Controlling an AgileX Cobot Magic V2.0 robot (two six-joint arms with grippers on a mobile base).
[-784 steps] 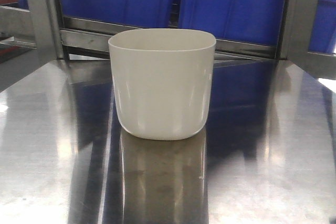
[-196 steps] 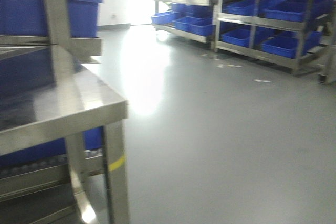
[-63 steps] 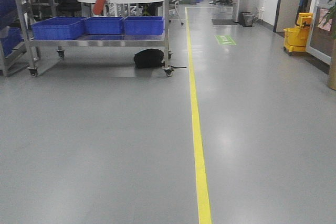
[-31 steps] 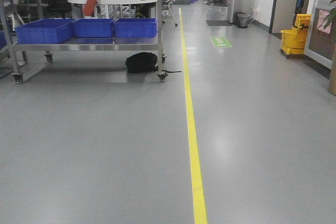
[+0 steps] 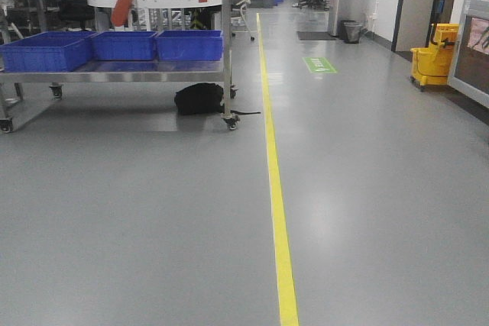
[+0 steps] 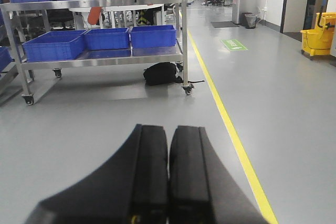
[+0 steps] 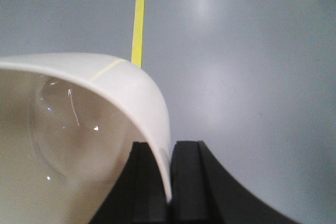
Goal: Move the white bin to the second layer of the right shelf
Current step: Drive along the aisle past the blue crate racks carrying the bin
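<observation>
The white bin (image 7: 79, 129) fills the left half of the right wrist view, held in the air over grey floor. My right gripper (image 7: 169, 148) is shut on the bin's wall, one finger inside the rim and one outside. My left gripper (image 6: 168, 132) is shut with nothing between its black fingers and hangs over the floor. The right shelf second layer is out of view. Neither gripper nor the bin shows in the front view.
A wheeled steel cart (image 5: 114, 75) (image 6: 105, 59) with blue crates (image 5: 187, 45) stands at the left, a black bag (image 5: 199, 99) under it. A yellow floor line (image 5: 273, 188) runs ahead. At far right, a yellow mop bucket (image 5: 434, 55); a grey bin (image 5: 351, 31) further back.
The view swung from the steel table to an open aisle. Over the last second the cart has slid left and closer in the front view.
</observation>
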